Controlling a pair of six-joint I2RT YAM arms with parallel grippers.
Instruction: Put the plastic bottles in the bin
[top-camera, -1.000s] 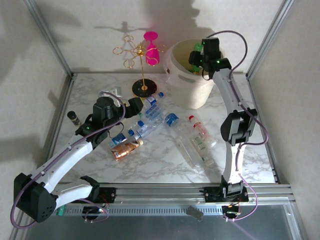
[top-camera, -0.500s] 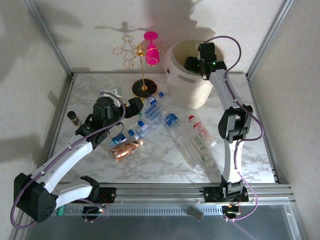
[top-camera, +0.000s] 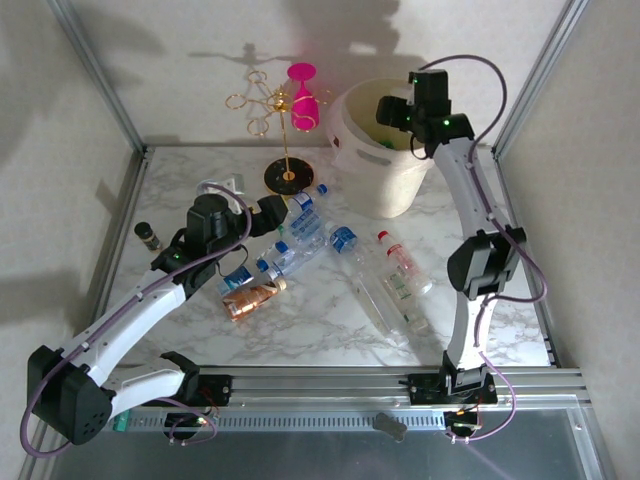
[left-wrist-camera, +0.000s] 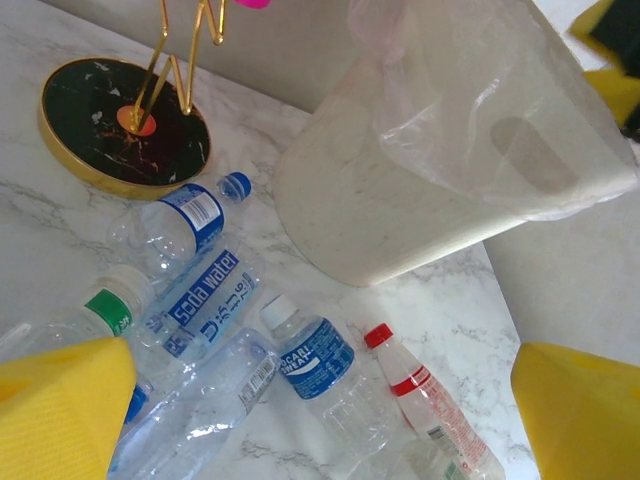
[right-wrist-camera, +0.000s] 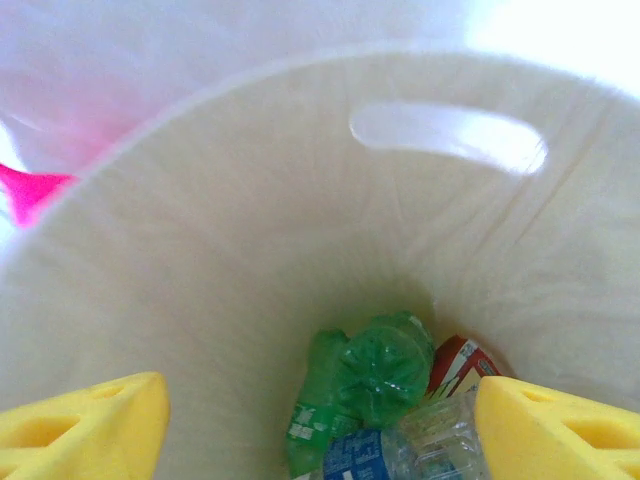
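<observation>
Right gripper (right-wrist-camera: 320, 405) is held over the bin (right-wrist-camera: 250, 200), fingers spread, nothing grasped. A green bottle (right-wrist-camera: 385, 372) is seen at the bin bottom, other labelled ones beside it. Left gripper (left-wrist-camera: 322, 360) is released wide, empty, above bottles (left-wrist-camera: 200, 295) strewn on the table (top-camera: 320, 335) near the bin.

A marble table (top-camera: 310, 335) stands between plain pale walls (top-camera: 170, 90).

The whole surface (top-camera: 310, 335) is seen from above and behind. Close in, the plastic bottles (left-wrist-camera: 205, 300) are viewed from the left wrist, and the bin (right-wrist-camera: 230, 230) is peered straight into from the right; it is shared by all views.
</observation>
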